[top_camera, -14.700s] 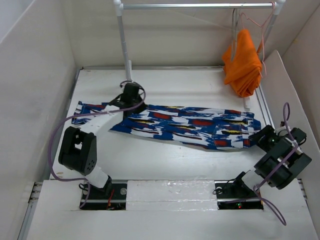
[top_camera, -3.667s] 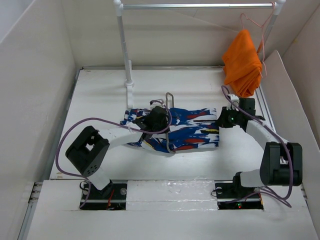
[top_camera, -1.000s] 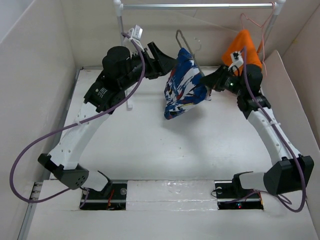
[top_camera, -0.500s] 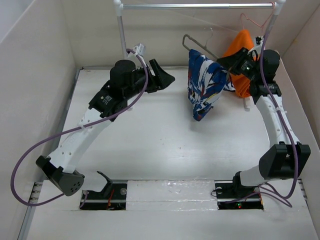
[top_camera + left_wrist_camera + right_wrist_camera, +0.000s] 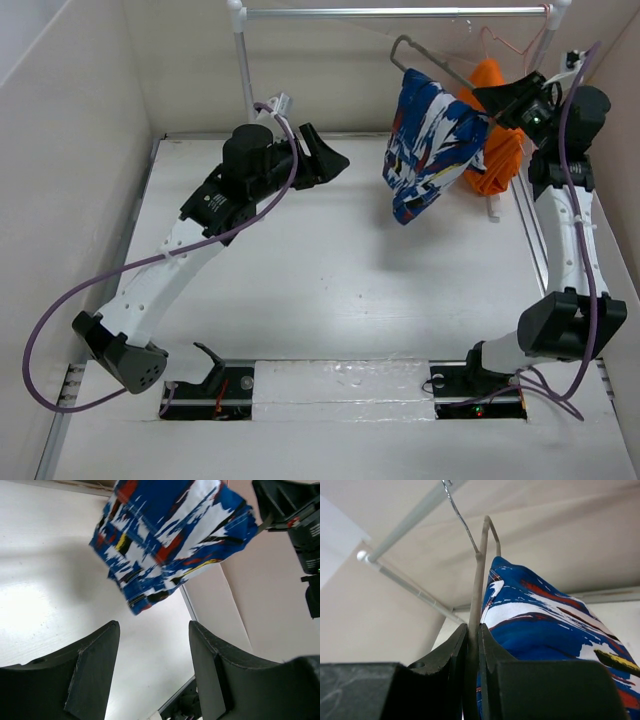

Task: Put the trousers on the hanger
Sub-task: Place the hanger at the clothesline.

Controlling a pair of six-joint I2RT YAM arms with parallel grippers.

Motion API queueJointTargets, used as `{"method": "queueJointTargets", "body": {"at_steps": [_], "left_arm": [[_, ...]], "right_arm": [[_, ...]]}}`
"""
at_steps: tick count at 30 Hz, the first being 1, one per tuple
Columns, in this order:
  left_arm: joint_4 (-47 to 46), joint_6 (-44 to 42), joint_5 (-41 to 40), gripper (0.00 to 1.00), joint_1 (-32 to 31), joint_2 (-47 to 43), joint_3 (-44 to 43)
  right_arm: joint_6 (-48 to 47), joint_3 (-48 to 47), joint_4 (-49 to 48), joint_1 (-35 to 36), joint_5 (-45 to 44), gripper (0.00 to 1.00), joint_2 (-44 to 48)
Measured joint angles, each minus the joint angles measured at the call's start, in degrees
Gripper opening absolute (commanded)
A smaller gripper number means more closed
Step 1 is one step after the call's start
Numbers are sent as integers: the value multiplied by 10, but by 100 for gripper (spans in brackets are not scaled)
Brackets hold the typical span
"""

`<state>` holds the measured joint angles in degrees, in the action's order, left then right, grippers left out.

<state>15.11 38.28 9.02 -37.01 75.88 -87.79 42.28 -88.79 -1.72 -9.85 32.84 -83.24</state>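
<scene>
Two arms are up, but only the right gripper (image 5: 472, 626) has anything: it's clamped tight on the grey bar of the hanger (image 5: 476, 580), and the trousers (image 5: 430, 140) hang folded over that bar at about the gripper's 8 o'clock in the top view, just beside the orange garment (image 5: 500, 155). The left gripper (image 5: 152, 626) is spread wide with nothing in it, well apart at the trousers' 9 o'clock.

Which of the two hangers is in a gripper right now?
The dark grey hanger carrying the trousers, clamped in the right gripper. The thin pinkish wire hanger hangs on the rail with the orange garment.
</scene>
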Motion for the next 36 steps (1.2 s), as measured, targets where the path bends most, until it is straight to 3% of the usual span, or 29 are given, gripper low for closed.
{"method": "queueJointTargets", "body": {"at_steps": [12,26,28,29,32,33,36], "left_arm": [[-4,0,2,52,0,-9,15],[-2,0,-5,53,0,-13,50],[-1,-2,-7,54,0,-13,55],[1,-2,-9,55,0,-13,57],[5,-6,-14,56,0,-13,58],[5,-7,-16,56,0,-13,58],[8,-11,-21,58,0,-12,58]], "right_arm": [[14,-120,-21,-62,-10,0,-64],[3,-105,-24,-68,-57,0,-110],[0,-84,-35,-63,-60,11,-107],[0,-82,-36,-63,-60,29,-107],[-9,-53,-64,-56,-63,51,-102],[-12,-50,-64,-54,-62,67,-100],[-28,-49,-61,-54,-55,100,-94]]}}
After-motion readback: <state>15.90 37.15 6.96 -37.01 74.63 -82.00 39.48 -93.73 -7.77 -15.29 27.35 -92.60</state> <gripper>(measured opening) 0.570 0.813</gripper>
